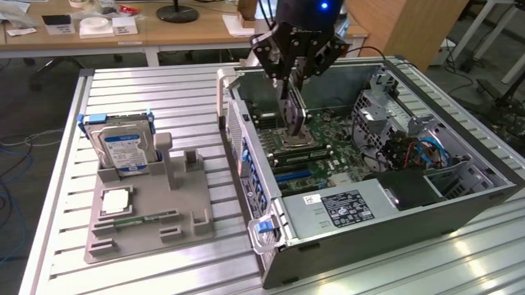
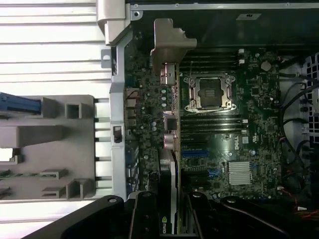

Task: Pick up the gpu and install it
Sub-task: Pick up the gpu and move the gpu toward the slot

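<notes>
Slatted table (image 1: 139, 92), wooden desk (image 1: 164, 34) behind, gpu (image 1: 294, 120) in claw (image 1: 291, 86)

A robotics lab: a slotted aluminium bench (image 1: 123, 86), an opened computer case (image 1: 459, 209), cluttered wooden desks (image 1: 201, 31) behind.

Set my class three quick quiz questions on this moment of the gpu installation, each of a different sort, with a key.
1. True or false: the gripper holds the gpu over the motherboard inside the open computer case.
2. Multiple choice: what stands upright in the grey holder? A) hard drive B) fan C) keyboard.
3. Fill in: in the exterior view, the grey holder lies to the computer case's ____.
Key: 1 true; 2 A; 3 left.
</notes>
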Robot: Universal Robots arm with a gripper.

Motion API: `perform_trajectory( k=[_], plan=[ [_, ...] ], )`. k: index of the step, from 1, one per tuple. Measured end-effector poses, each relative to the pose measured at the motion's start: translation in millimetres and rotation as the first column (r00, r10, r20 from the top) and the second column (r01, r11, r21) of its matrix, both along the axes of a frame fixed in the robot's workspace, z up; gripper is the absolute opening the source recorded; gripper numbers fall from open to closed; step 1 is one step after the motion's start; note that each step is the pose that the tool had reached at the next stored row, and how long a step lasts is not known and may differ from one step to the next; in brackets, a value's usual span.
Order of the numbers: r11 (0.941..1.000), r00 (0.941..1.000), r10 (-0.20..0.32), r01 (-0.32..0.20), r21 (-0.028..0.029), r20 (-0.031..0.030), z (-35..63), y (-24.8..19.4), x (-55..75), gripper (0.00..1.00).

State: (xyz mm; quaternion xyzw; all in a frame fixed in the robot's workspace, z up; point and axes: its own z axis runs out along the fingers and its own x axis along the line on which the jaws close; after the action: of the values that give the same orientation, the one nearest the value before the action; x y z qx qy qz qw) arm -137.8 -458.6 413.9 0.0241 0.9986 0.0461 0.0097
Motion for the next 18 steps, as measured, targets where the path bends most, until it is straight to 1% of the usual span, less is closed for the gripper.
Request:
perform_trajectory(
  k=[4, 10, 18],
  plan=[
    [1.0000, 1.0000, 0.000, 0.000, 0.0083, 0.0001, 0.0, 0.0, 18.1, 0.27],
    [0.9998, 1.0000, 0.000, 0.000, 0.0173, 0.0000, 0.0, 0.0, 45.2, 0.27],
    [0.9998, 1.0000, 0.000, 0.000, 0.0187, 0.0000, 0.0, 0.0, 81.7, 0.27]
  ],
)
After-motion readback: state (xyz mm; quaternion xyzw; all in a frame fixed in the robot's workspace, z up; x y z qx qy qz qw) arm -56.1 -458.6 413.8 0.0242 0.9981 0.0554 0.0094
